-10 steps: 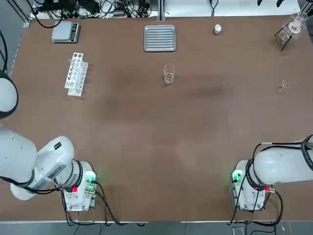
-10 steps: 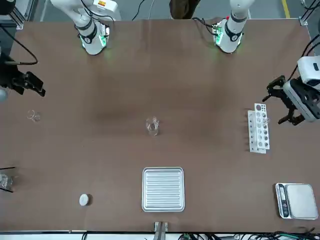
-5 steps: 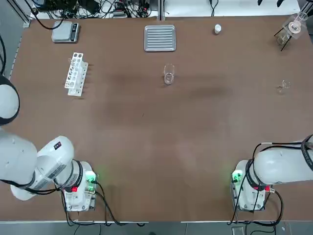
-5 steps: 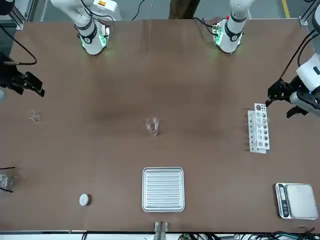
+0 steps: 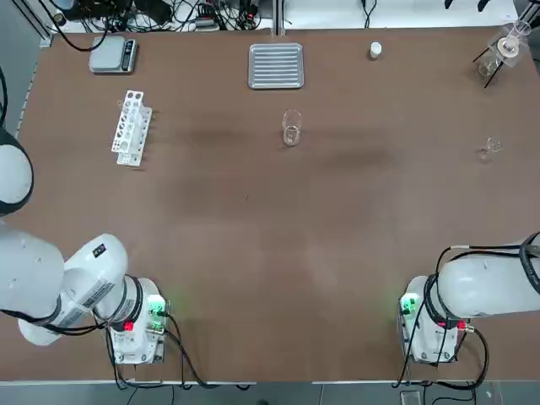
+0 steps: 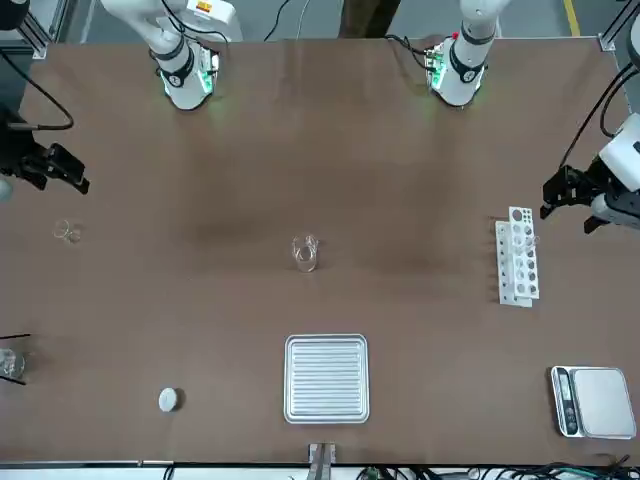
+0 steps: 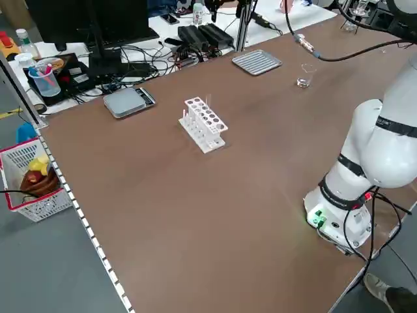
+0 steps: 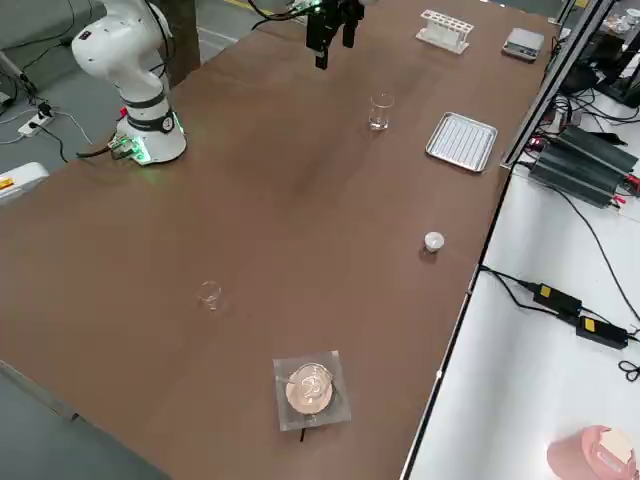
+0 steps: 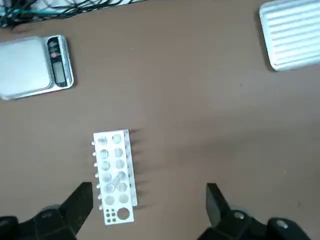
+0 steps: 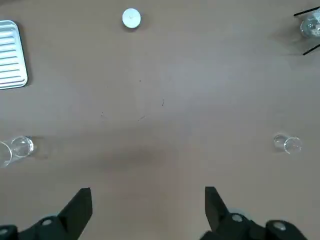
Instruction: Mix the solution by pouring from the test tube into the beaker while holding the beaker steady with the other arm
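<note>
The beaker (image 5: 291, 129) is a small clear glass cylinder standing upright mid-table, just short of the ribbed metal tray (image 5: 276, 66). The left wrist view shows a clear tube standing in the white test tube rack (image 9: 114, 175). The left gripper (image 9: 147, 212), fingers spread, hovers over that rack, well apart from the beaker. The right gripper (image 10: 147, 212), likewise spread, hangs empty above bare table.

A brown table (image 5: 253, 236) carries a white rack (image 5: 130, 127) upper left, a beaker (image 5: 291, 128) centre top, and a ribbed tray (image 5: 276, 66) above it.
</note>
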Robot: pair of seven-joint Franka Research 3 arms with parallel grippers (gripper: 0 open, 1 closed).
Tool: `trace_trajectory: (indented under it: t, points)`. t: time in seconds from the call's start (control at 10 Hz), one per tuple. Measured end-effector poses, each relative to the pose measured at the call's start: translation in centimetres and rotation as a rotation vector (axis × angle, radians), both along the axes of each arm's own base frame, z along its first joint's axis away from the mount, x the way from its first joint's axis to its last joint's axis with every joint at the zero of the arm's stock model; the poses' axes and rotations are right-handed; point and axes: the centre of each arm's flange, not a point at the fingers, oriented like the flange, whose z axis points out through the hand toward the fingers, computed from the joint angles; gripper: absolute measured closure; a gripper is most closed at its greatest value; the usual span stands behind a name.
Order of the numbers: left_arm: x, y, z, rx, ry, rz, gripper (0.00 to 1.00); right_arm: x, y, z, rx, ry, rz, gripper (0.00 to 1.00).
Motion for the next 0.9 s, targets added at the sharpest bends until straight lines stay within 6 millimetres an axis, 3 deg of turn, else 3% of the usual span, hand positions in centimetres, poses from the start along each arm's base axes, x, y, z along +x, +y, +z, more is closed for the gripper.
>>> trace_trajectory:
  t: [0.6, 0.9]
  points:
    - [-0.4, -0.2, 4.1, -0.015, -0.008, 0.107, 0.00, 0.0, 0.0, 0.0, 0.000, -0.004, 0.000, 0.00]
    - [-0.6, -0.7, 4.6, -0.015, 0.000, 0.097, 0.00, 0.0, 0.0, 0.0, 0.000, -0.004, 0.001, 0.00]
